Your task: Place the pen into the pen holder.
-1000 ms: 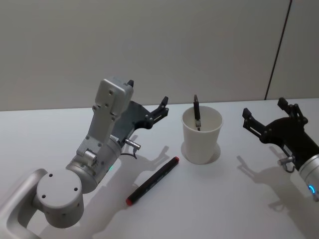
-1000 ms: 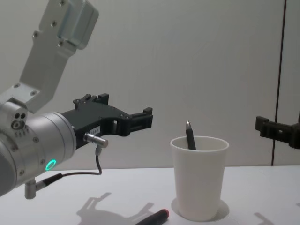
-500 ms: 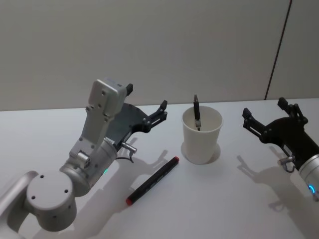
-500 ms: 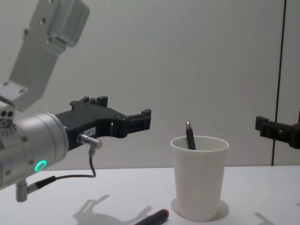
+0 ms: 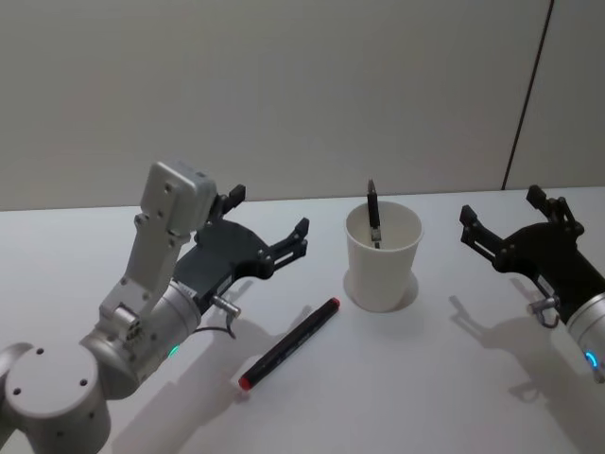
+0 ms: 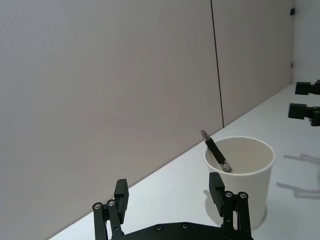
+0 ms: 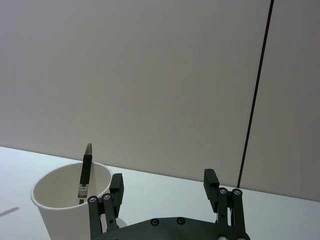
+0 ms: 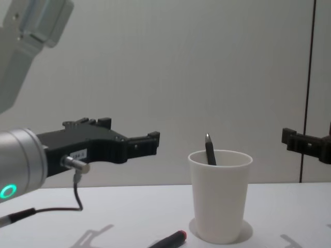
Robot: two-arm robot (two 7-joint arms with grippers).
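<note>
A plain white paper cup, the pen holder (image 5: 383, 270), stands upright on a smooth white tabletop (image 5: 425, 378). It is tapered, narrower at the base, with a thin rolled rim. A slim dark pen (image 5: 374, 216) stands inside it, leaning on the far wall, with its pointed upper end showing above the rim.

A thicker black marker (image 5: 288, 343), a straight cylinder with two red ends, lies flat and diagonal on the tabletop to the left of the cup and not touching it. One red end points toward the robot.

The left gripper (image 5: 268, 215), of matte black angular plates on a rounded silver-grey arm, hovers above the tabletop to the left of the cup and apart from it. Its fingers are spread wide and empty, aimed toward the cup, with the marker lower down and nearer the robot.

The right gripper (image 5: 501, 208), also black, hangs to the right of the cup, apart from it, its fingers wide and empty.
</note>
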